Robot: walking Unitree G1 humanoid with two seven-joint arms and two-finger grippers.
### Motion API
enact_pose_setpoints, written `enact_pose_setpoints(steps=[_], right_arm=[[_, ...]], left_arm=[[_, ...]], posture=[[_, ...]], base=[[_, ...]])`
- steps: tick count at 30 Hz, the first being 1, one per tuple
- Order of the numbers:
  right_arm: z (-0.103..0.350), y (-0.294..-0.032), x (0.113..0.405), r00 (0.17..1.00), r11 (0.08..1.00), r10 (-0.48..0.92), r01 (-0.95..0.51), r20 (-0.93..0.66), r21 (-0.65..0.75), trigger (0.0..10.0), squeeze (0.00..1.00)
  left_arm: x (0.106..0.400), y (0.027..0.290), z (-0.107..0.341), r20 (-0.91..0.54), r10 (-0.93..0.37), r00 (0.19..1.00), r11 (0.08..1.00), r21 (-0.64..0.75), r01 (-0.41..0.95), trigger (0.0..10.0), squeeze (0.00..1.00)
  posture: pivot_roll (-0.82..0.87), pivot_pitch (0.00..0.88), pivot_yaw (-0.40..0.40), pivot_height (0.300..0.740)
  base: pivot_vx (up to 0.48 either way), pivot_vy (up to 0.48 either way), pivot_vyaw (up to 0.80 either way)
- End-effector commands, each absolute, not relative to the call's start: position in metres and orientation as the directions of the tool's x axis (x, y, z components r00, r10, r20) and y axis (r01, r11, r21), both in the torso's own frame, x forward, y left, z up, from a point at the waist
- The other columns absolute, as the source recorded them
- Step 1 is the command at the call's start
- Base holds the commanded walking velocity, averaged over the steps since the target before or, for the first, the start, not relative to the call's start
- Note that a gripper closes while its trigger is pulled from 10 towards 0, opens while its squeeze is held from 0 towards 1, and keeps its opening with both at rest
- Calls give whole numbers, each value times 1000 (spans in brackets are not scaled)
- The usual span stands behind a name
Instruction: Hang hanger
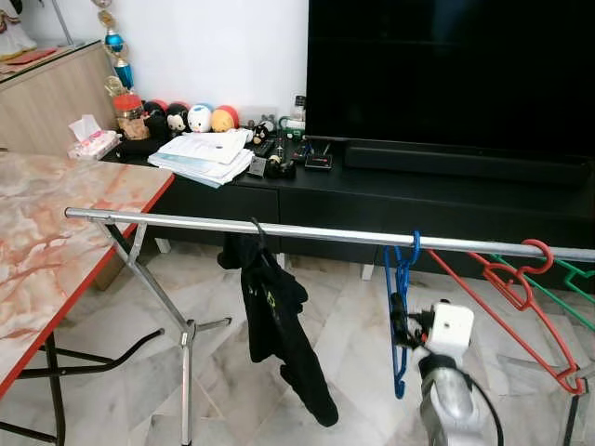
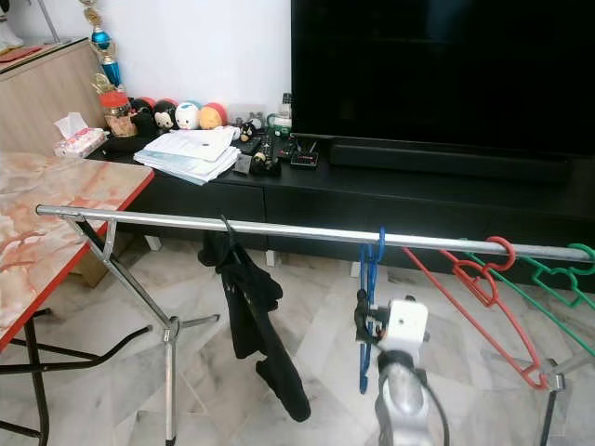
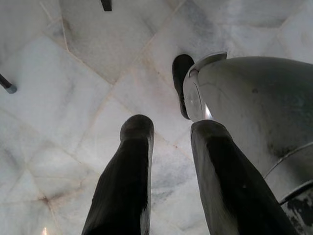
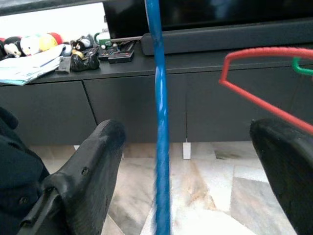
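A silver rail (image 1: 186, 220) runs across in front of me. The blue hanger (image 1: 402, 279) hangs from it by its hook, right of centre. My right gripper (image 1: 400, 321) is raised just below the rail at the blue hanger. In the right wrist view the blue hanger (image 4: 159, 98) passes between the wide-apart fingers of the right gripper (image 4: 186, 129), which stands open and does not touch it. A red hanger (image 1: 507, 288) and a green hanger (image 1: 576, 274) hang further right. My left gripper (image 3: 171, 125) points down at the marble floor, open and holding nothing.
A black garment (image 1: 274, 325) hangs on the rail left of centre. The rack's metal leg (image 1: 186, 344) stands on the floor. A marble-topped table (image 1: 56, 242) with a red edge is at the left. Behind the rail are a black TV console (image 1: 418, 190) and a television (image 1: 446, 74).
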State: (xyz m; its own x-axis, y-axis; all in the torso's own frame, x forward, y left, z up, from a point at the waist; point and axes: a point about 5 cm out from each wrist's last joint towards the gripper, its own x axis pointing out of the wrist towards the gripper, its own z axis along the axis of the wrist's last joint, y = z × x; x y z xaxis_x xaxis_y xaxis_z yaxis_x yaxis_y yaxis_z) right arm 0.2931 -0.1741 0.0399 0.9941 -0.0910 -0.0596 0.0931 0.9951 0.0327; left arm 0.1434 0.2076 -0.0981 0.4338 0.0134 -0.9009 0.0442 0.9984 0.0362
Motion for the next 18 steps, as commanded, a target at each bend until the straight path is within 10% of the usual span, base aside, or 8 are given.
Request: enact_pose_setpoints(steps=[1,2,18], right_arm=[[43,-173,290,995,996,-92,92,-31,20,10000,725],[39,-172,287,995,995,-92,93,-47,25,10000,0],[36,-164,286,989,993,-111,114,-94,31,10000,0]], left_arm=[[140,207,-100,-906,19,422,997,46,54,10000,0],[140,208,-99,-906,24,423,997,52,53,10000,0],[144,210,-98,-898,45,437,995,77,56,10000,0]], posture=[[88,0,17,740],[85,0,18,740],[94,0,17,740]], base=[[0,0,0],[0,0,0],[0,0,0]])
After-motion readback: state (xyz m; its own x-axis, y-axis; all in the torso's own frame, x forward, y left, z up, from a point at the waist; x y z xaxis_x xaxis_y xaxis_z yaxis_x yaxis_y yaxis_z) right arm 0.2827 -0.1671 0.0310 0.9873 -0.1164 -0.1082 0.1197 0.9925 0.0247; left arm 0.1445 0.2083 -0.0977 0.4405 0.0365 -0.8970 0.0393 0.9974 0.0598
